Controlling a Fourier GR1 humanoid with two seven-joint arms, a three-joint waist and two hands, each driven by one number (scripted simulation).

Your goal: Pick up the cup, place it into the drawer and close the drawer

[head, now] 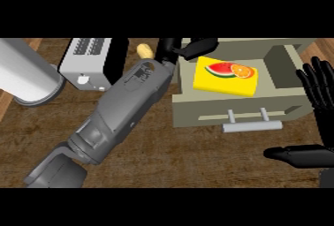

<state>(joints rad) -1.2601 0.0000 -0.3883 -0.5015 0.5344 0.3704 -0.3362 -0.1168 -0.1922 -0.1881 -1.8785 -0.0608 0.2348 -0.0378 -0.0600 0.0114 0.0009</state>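
Just left of the left hand sits the yellow cup.

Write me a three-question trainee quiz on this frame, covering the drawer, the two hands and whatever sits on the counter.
1. True or false: the drawer is pulled open.
2. What lies inside the drawer? A) a yellow box with fruit printed on it B) a blue bowl C) a fork
3. Which hand reaches to the drawer's far left corner, and which rests open at the view's right edge?

Key
1. True; its inside shows behind the handle.
2. A, the yellow box.
3. The left hand reaches; the right hand rests. The yellow cup sits just left of the left hand; the toaster stands left.
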